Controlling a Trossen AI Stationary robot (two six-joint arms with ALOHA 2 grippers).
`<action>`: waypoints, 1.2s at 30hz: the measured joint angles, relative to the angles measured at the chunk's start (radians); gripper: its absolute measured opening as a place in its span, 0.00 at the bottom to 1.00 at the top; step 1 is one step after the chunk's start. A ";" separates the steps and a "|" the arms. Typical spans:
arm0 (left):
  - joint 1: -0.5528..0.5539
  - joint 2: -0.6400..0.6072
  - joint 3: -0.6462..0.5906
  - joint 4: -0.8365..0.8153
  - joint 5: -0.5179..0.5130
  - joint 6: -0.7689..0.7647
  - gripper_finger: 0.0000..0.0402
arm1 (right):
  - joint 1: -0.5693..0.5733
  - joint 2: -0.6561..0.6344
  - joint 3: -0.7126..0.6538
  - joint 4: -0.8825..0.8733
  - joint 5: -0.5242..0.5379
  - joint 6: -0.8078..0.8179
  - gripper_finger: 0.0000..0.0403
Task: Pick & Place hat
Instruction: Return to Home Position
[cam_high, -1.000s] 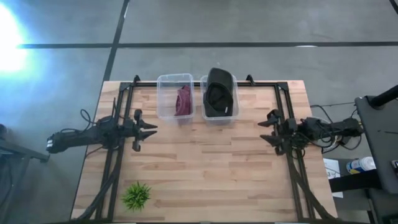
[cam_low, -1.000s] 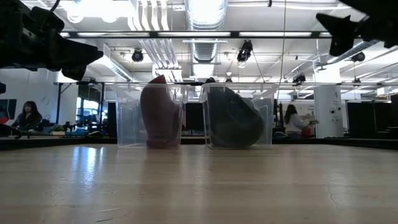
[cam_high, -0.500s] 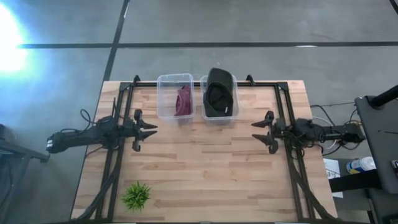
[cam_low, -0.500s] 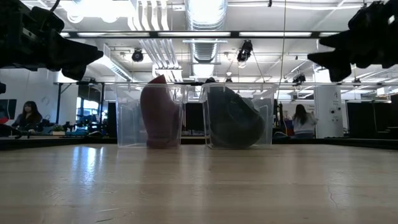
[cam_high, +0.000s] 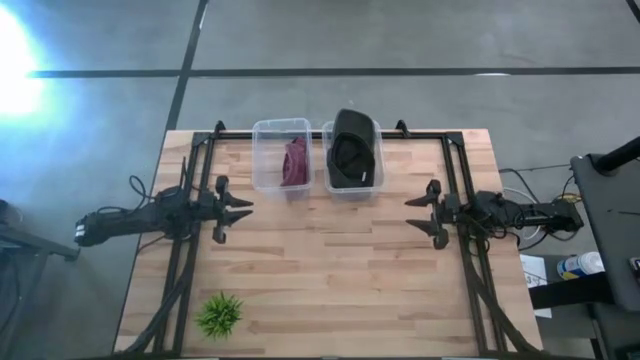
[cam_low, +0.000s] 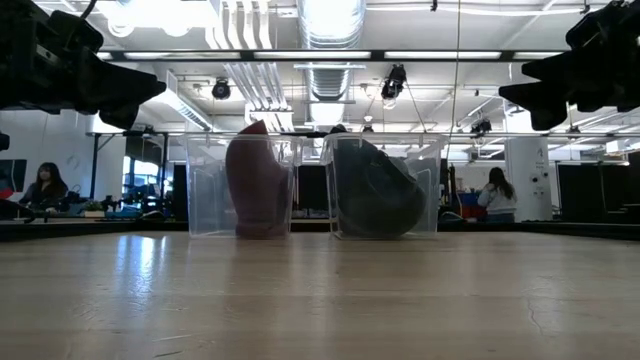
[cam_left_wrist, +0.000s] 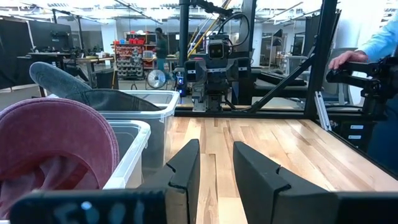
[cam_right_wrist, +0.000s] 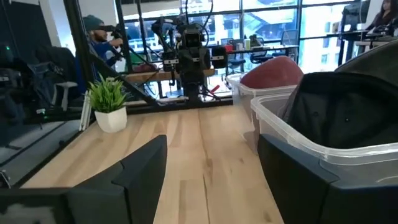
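Note:
A maroon hat (cam_high: 295, 160) stands in the left clear bin (cam_high: 281, 155); a black hat (cam_high: 352, 152) stands in the right clear bin (cam_high: 352, 160), its brim sticking over the far rim. Both show in the low view, maroon hat (cam_low: 258, 180) and black hat (cam_low: 378, 190), and in the wrist views, maroon hat (cam_left_wrist: 53, 146) and black hat (cam_right_wrist: 351, 99). My left gripper (cam_high: 240, 208) hovers open at the table's left side. My right gripper (cam_high: 418, 214) hovers open at the right side. Neither touches anything.
A small potted plant (cam_high: 219, 314) stands near the table's near left corner. Black frame rails (cam_high: 462, 190) run along both sides of the table. Bare wood (cam_high: 330, 260) lies between the two grippers. People show in the room behind.
My right gripper has moved toward the table's left, out over the right side of the table, and has come lower in the low view. The left arm and both hats have stayed where they were.

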 joint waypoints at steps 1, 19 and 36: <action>0.000 0.000 0.000 0.000 0.000 0.000 0.23 | 0.000 0.002 0.000 0.000 0.000 0.004 0.62; 0.000 0.000 0.000 0.000 0.000 0.000 0.23 | 0.000 0.006 0.000 0.000 0.001 0.005 0.62; 0.000 0.000 0.000 0.000 0.000 0.000 0.23 | 0.000 0.007 0.000 0.000 0.001 0.006 0.62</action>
